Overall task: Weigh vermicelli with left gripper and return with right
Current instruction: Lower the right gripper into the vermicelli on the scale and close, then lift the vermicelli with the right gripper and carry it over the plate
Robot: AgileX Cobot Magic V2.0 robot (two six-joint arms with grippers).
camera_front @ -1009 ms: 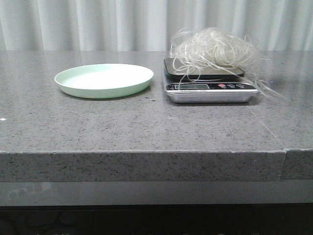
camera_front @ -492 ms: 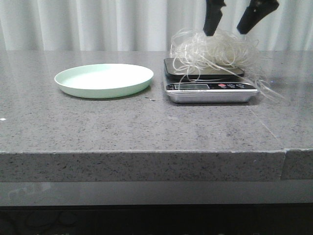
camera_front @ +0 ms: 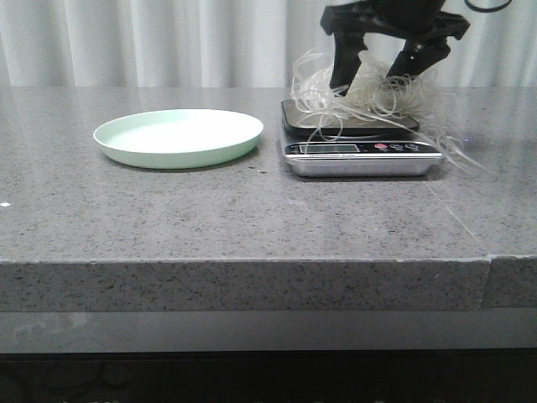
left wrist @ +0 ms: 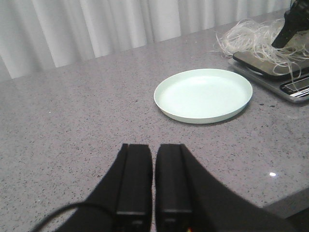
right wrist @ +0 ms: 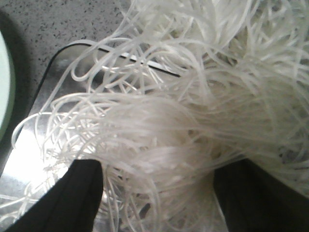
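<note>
The vermicelli [camera_front: 373, 94], a fluffy tangle of thin white strands, lies on the scale [camera_front: 361, 144] at the right of the table. My right gripper [camera_front: 372, 74] is open and has come down into the tangle, one finger on each side of it. In the right wrist view the vermicelli [right wrist: 183, 111] fills the space between the two black fingers [right wrist: 82, 193]. The pale mint-green plate [camera_front: 179, 137] sits empty left of the scale. My left gripper [left wrist: 154, 150] is shut and empty, held above the table short of the plate [left wrist: 203, 94].
The scale has a dark weighing plate and a silver front with a display and buttons [camera_front: 361, 149]. Stray strands hang over the scale's right side [camera_front: 457, 151]. White curtains hang behind the grey stone table, whose front edge [camera_front: 252, 262] runs across the front view.
My right gripper has come down from above into the vermicelli on the scale, pressing the tangle lower. It was out of view earlier. Plate and scale have not moved.
</note>
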